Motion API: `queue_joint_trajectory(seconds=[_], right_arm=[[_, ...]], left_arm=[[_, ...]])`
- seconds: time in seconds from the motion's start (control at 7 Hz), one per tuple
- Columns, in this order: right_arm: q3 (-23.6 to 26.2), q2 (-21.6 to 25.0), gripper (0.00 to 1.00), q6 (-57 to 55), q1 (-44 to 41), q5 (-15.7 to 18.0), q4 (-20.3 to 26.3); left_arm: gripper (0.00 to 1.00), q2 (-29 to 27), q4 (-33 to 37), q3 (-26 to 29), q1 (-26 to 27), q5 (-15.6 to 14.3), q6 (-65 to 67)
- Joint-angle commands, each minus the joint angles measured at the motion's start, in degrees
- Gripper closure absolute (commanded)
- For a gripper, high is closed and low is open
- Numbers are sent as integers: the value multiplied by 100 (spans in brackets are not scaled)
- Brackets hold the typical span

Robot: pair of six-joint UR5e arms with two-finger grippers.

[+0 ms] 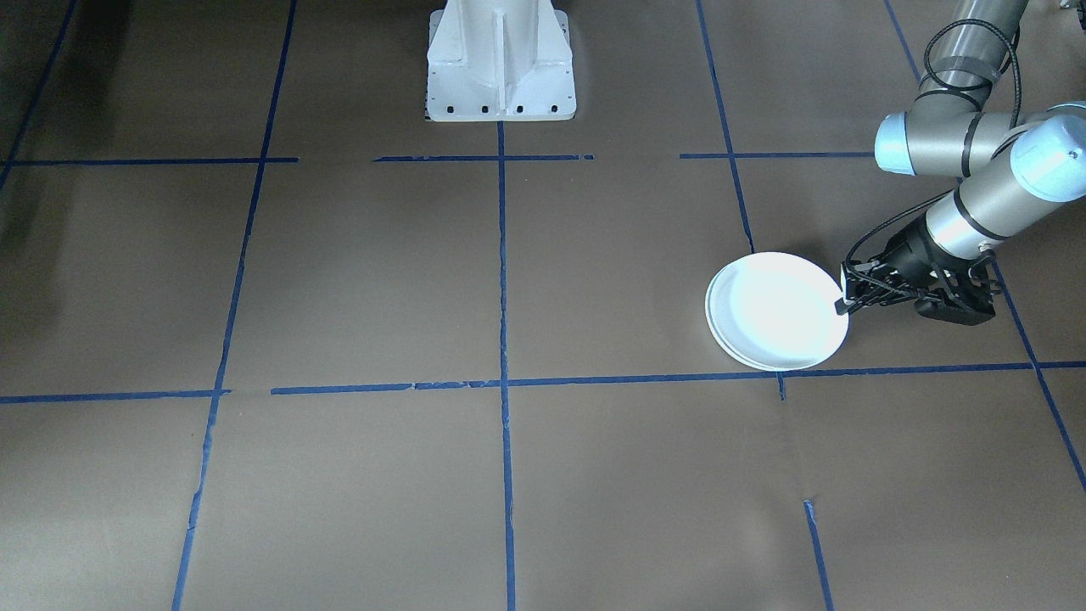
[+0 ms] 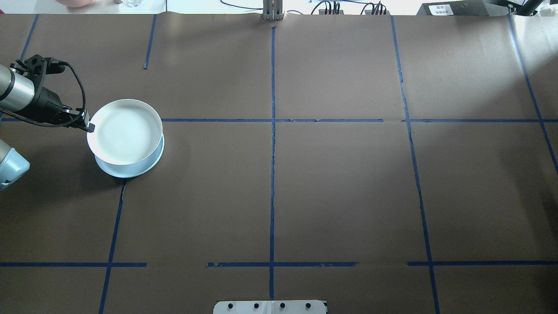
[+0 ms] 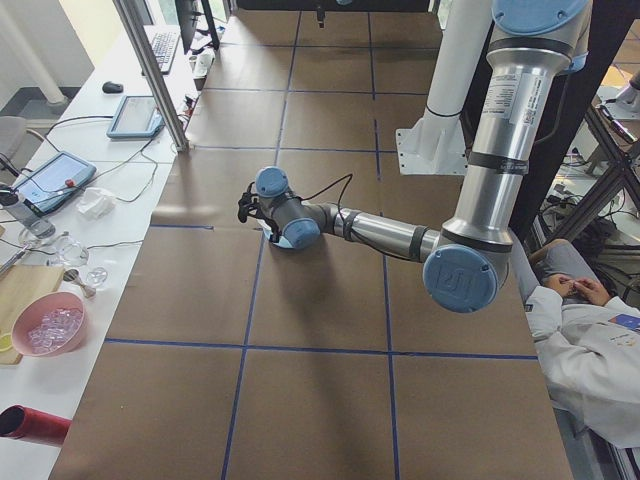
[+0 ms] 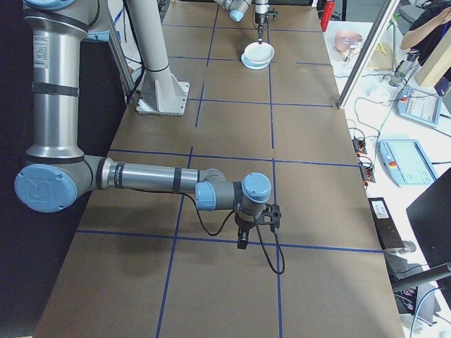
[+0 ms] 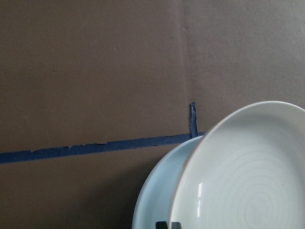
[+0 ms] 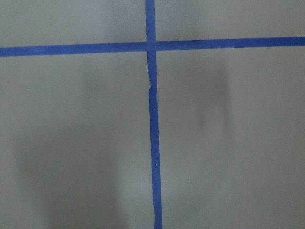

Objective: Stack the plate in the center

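The left gripper (image 2: 89, 127) pinches the rim of a round white ringed plate (image 2: 124, 131) held tilted over a pale-blue plate (image 2: 130, 171) on the brown table (image 2: 331, 187); the right gripper's (image 4: 242, 243) state is unclear, and no writing is readable.

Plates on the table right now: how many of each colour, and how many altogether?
Pale-blue plates: 1, a lower plate lying on the table.
Bright white plates: 1, an upper plate held at its rim by the left end effector, lifted above the lower plate.
Total: 2 plates.
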State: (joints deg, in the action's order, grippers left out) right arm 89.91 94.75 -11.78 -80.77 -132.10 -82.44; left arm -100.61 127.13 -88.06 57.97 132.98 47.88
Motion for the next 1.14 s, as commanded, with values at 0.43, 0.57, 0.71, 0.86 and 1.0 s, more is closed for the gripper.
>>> queue_joint_trajectory(seconds=[0.43, 0.57, 0.71, 0.86, 1.0], right_arm=[[0, 0, 0, 0, 0, 0, 0], [0, 0, 0, 0, 0, 0, 0], [0, 0, 0, 0, 0, 0, -8], [0, 0, 0, 0, 0, 0, 0], [0, 0, 0, 0, 0, 0, 0]], left_arm=[[100, -2, -65, 43, -40, -17, -6], [100, -2, -65, 61, -48, -18, -6], [100, 6, -65, 70, -48, -9, -6], [100, 6, -65, 78, -48, -9, -15], [100, 6, -65, 87, -48, -9, -15]])
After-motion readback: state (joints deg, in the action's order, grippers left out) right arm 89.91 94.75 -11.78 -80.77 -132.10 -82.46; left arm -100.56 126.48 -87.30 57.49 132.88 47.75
